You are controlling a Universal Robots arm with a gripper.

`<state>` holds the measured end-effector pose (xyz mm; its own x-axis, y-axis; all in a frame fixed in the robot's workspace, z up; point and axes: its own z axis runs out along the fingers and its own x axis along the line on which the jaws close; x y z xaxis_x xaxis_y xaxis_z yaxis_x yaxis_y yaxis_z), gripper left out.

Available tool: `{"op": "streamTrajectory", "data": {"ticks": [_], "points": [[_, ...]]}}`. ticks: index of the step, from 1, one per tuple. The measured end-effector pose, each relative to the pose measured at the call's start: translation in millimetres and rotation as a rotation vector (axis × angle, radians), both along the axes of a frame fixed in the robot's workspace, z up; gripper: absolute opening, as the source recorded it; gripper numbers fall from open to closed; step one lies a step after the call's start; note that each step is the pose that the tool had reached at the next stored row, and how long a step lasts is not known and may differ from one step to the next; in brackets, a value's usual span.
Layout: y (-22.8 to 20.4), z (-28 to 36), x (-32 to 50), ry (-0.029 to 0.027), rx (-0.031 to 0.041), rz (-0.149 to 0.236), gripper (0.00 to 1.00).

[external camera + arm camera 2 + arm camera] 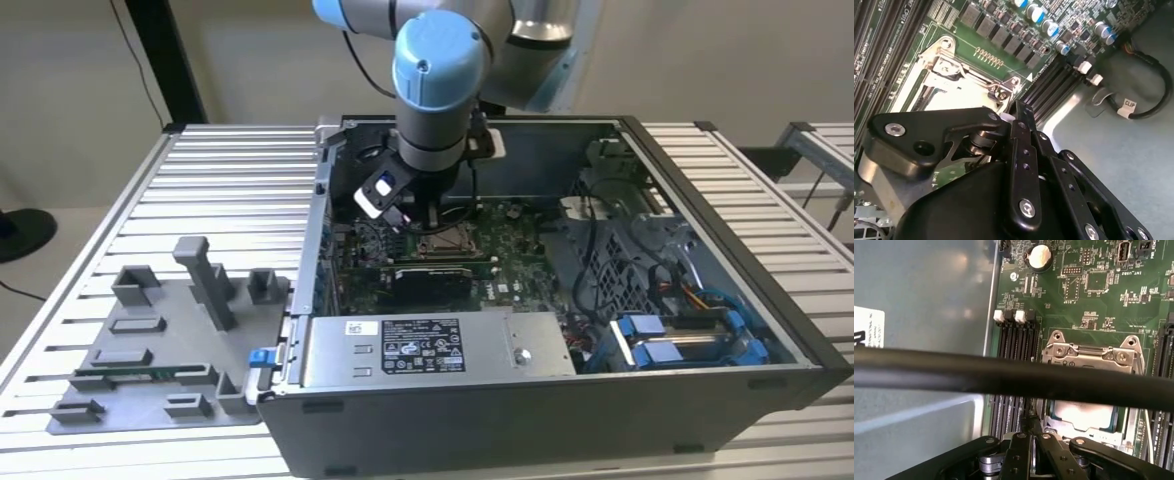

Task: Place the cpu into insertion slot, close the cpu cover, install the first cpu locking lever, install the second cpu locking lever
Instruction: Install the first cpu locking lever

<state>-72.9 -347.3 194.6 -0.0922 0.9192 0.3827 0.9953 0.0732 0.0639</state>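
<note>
The cpu [1084, 416] sits flat in the insertion slot [1002, 91] on the green motherboard [1094, 305], silvery top upward. It is square, so it has no long axis, and its edges run parallel to the black memory slots [1013, 342] beside it. The cpu cover [1089, 354] shows as a silvery frame around the chip, though I cannot tell whether it is pressed fully down.

The gripper [1029, 426] hangs low inside the open computer case [801, 330], its fingertips just beside one corner of the socket, on the side of the memory slots and clear of the chip's top. In both wrist views the two fingers [1019, 125] are drawn together into one thin tip – nothing can be made out between them.

A black cable [1004, 376] crosses the first wrist view in front of the cover. In the exterior view a grey fixture tray [147, 390] lies on the table at the exterior view's left, outside the case.
</note>
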Motion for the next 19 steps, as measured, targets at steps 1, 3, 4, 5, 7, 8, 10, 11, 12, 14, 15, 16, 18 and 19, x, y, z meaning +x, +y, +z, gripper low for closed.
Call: {"op": "streamTrajectory", "data": {"ticks": [1, 3, 4, 5, 7, 8, 10, 11, 12, 14, 15, 16, 18, 19], "points": [[0.0, -0.5, 0.8, 0.0008, -0.0001, 0.000, 0.00], [0.0, -1.5, 2.7, 0.0023, -0.0001, 0.000, 0.00], [0.0, -2.0, 3.9, 0.0031, -0.0001, 0.000, 0.00], [0.0, -2.4, 5.0, 0.0041, -0.0001, 0.000, 0.00], [0.0, -3.2, 7.1, 0.0055, -0.0001, 0.000, 0.00], [0.0, -3.5, 8.1, 0.0064, -0.0002, 0.000, 0.00], [0.0, -4.3, 9.9, 0.0079, 0.0000, 0.000, 0.00], [0.0, -4.7, 10.9, 0.0087, -0.0001, 0.000, 0.00], [0.0, -5.0, 12.0, 0.0096, -0.0002, 0.000, 0.00], [0.0, -5.5, 13.8, 0.0111, -0.0001, 0.000, 0.00], [0.0, -5.7, 13.9, 0.0111, 0.0000, 0.000, 0.00], [-0.1, -5.8, 13.9, 0.0116, 0.0000, 0.000, 0.00], [-0.1, -6.1, 14.0, 0.0132, -0.0001, 0.000, 0.00], [-0.1, -6.3, 14.0, 0.0134, 0.0000, 0.000, 0.00]]}}
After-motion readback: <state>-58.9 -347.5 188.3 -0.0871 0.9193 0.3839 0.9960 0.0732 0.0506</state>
